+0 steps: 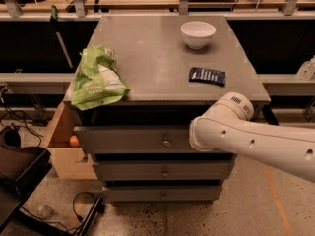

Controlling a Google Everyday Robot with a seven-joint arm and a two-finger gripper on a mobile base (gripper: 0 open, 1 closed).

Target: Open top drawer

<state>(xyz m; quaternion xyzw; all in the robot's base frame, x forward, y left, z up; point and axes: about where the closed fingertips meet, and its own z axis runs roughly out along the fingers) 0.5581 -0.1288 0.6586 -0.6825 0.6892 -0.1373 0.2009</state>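
Note:
The top drawer (pixel 128 139) is the uppermost of three grey fronts in the cabinet, with a small round metal knob (pixel 166 142) at its centre. Its front stands a little forward of the two below, and a dark gap shows under the tabletop. My white arm (pixel 231 132) reaches in from the right and covers the drawer's right end. The arm's rounded tip sits just right of the knob. The gripper is hidden behind that arm link, close to the drawer front.
On the grey cabinet top (pixel 147 53) lie a green chip bag (pixel 97 78), a white bowl (pixel 198 34) and a dark blue packet (pixel 207 75). A pale wooden box drawer (pixel 61 146) sticks out at the left with an orange object (pixel 74 140) inside. Cables lie on the floor.

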